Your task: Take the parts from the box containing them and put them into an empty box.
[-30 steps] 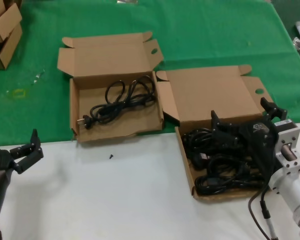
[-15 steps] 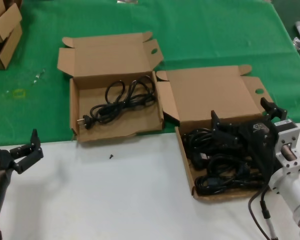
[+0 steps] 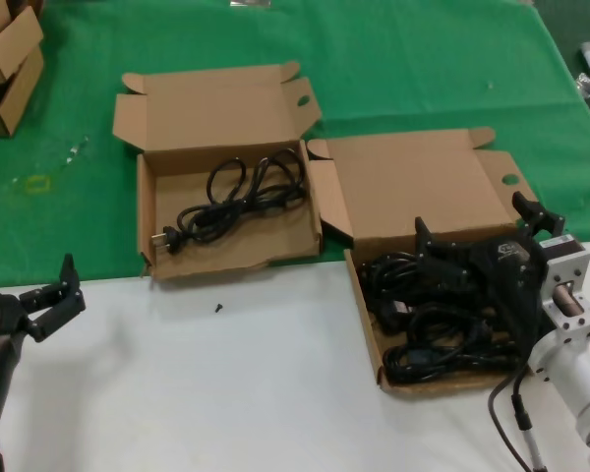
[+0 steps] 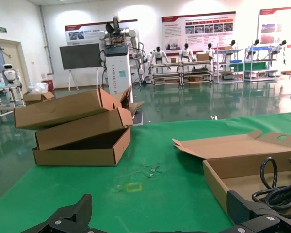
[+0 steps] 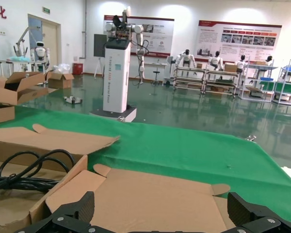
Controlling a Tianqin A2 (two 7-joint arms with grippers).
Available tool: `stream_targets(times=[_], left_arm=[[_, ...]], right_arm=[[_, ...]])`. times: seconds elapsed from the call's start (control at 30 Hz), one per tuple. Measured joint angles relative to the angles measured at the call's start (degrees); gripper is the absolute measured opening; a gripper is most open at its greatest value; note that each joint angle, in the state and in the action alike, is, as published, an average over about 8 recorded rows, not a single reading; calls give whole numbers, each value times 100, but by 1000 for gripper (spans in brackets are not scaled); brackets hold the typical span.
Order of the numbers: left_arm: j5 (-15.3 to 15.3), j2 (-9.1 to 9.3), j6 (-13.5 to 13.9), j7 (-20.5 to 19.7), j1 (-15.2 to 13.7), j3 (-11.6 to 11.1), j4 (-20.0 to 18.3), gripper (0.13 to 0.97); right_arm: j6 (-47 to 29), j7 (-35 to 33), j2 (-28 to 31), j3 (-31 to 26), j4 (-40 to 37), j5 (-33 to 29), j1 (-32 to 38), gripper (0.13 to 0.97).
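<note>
My right gripper [image 3: 482, 241] sits wide open over the full box [image 3: 374, 339], hiding some cords [image 3: 428, 349]. Left gripper [image 3: 49, 295] open, idle. Other box [image 3: 147, 211] w/ one cord [image 3: 238, 197] sits off to its left. Nothing moved since before.

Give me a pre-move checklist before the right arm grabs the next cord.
1. Right gripper over the source box: ok, it sits above the pile of cords.
2. Right fingers spread for a grasp: ok, open in the right wrist view.
3. A cord between those fingers: not yet, the right wrist view shows none there.
4. Receiving box open with its lid back: ok, one cord already lies inside.
5. Left gripper out of the way: ok, open, over the white table near the left edge.
</note>
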Motion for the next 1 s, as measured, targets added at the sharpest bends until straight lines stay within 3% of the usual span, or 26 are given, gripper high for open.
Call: stream_targets(times=[1.0], left_arm=[[0, 0, 0, 0, 0, 0, 0, 966]], right_arm=[[0, 0, 0, 0, 0, 0, 0, 966]])
